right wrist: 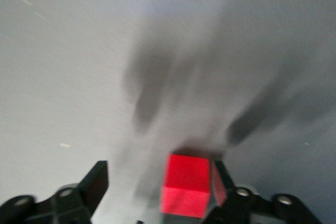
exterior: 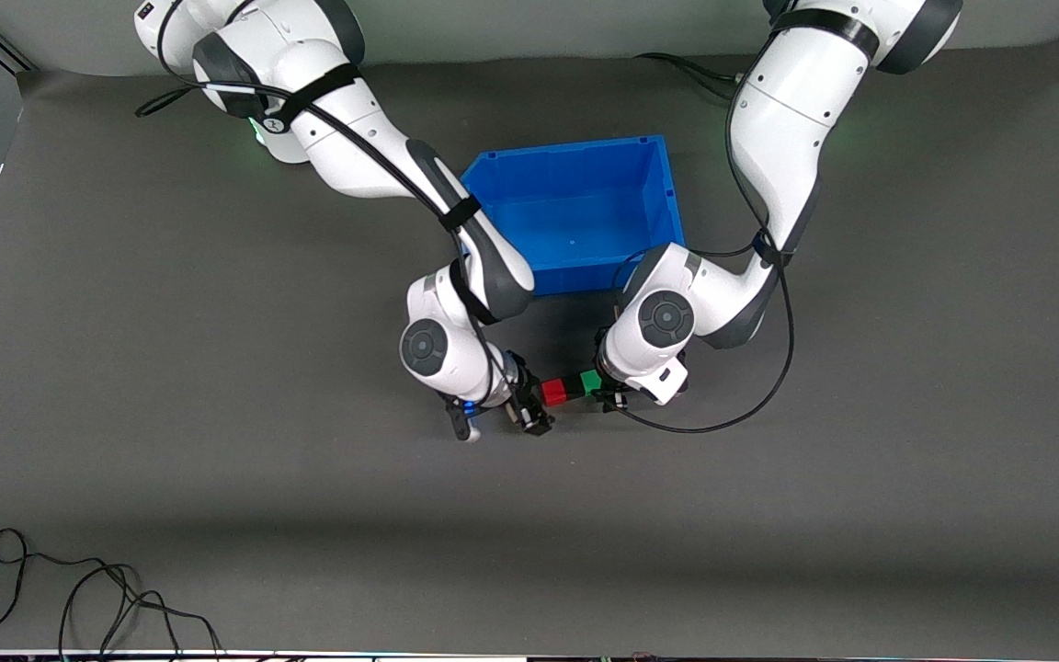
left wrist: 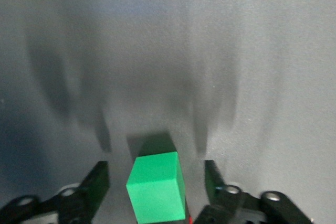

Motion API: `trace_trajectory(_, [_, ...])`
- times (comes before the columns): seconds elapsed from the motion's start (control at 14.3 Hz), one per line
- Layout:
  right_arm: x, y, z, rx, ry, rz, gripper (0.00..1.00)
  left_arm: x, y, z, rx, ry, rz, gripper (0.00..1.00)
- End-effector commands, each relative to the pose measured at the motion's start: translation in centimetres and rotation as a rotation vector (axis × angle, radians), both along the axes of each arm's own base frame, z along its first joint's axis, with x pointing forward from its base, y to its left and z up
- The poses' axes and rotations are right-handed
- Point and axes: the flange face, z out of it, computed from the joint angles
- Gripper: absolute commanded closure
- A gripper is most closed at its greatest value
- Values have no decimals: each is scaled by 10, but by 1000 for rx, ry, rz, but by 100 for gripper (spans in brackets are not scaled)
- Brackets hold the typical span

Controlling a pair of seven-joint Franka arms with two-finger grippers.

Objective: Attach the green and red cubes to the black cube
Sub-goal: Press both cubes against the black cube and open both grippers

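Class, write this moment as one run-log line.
left gripper: open, around green cube | right gripper: open, around red cube | black cube: between them | blue bin: idle

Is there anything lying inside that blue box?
No: in the front view the blue bin shows only its bare blue floor, while the red cube and green cube sit outside it, nearer the camera.

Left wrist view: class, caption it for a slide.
Green cube between the open left gripper fingers, over the grey mat.
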Motion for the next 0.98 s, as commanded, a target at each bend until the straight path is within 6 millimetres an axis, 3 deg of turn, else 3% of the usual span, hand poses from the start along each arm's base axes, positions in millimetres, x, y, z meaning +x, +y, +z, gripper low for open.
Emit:
trace_trajectory(0.0, [27, -44, 47, 29, 18, -67, 0, 16, 19, 34, 50, -22, -42, 0])
trace_trajectory(0.21, [49, -99, 103, -16, 53, -84, 0, 40, 88, 99, 99, -13, -280, 0])
trace_trajectory(0.42, [56, -159, 173, -66, 82, -25, 0, 35, 133, 132, 98, 55, -573, 0])
trace_trajectory(0.7, [33, -222, 265, -248, 60, 234, 0, 34, 218, 180, 81, 28, -791, 0])
trace_trajectory(0.91, [9, -270, 320, -312, 20, 417, 0, 38, 276, 198, 51, 24, -945, 0])
